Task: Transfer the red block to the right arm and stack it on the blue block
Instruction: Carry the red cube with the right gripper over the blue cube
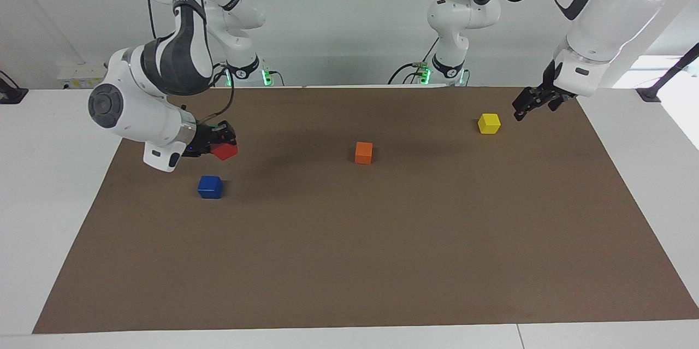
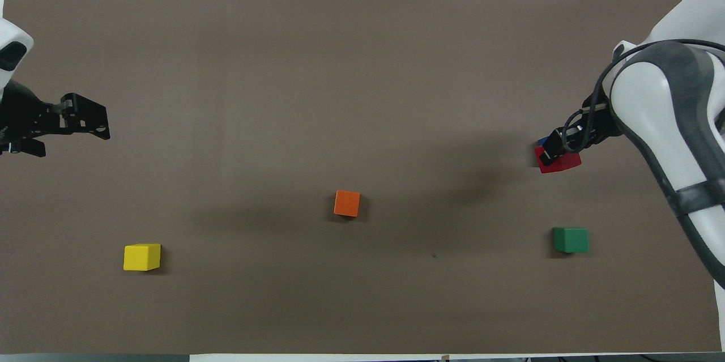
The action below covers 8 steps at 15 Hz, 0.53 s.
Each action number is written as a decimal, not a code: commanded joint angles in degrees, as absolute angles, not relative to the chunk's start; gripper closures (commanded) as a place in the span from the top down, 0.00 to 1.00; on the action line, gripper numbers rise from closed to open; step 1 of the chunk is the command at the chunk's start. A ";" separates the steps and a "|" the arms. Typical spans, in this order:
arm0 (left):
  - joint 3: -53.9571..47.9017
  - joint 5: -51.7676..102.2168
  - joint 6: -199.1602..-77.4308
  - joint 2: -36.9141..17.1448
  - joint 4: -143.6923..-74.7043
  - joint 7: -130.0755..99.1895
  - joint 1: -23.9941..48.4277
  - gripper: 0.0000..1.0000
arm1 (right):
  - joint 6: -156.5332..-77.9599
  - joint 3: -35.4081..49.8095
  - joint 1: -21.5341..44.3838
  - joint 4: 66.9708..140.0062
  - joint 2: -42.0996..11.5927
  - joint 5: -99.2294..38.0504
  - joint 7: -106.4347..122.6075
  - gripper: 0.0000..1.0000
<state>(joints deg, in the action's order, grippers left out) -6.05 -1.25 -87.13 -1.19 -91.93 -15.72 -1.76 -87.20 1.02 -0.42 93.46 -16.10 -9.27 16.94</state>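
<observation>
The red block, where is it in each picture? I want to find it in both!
Facing view: the red block is in the right gripper, up in the air, above the blue block.
Overhead view: the red block is at the right arm's end of the table, covering most of the blue block.
Shared landmark: the orange block mid-table.

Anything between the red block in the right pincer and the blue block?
Nothing. In the facing view the red block, shut in the right pincer, hangs above the blue block with only bare brown mat showing between them.
</observation>
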 commanded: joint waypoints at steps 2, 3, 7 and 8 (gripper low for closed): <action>-4.92 0.43 -89.82 3.69 -98.26 -14.68 -1.23 1.00 | -90.43 1.32 -0.79 93.34 -16.35 -2.03 8.37 0.00; -4.92 1.83 -92.26 3.34 -98.17 -14.68 -1.75 1.00 | -92.01 1.32 -0.88 93.34 -16.70 -0.89 7.48 0.00; -5.01 2.11 -92.63 3.07 -99.04 -14.50 -1.84 1.00 | -94.57 1.32 -0.97 93.43 -18.80 1.40 4.40 0.00; -5.01 2.11 -92.90 3.25 -99.57 -14.68 -1.85 1.00 | -94.83 1.32 -0.97 93.43 -19.50 1.75 4.39 0.00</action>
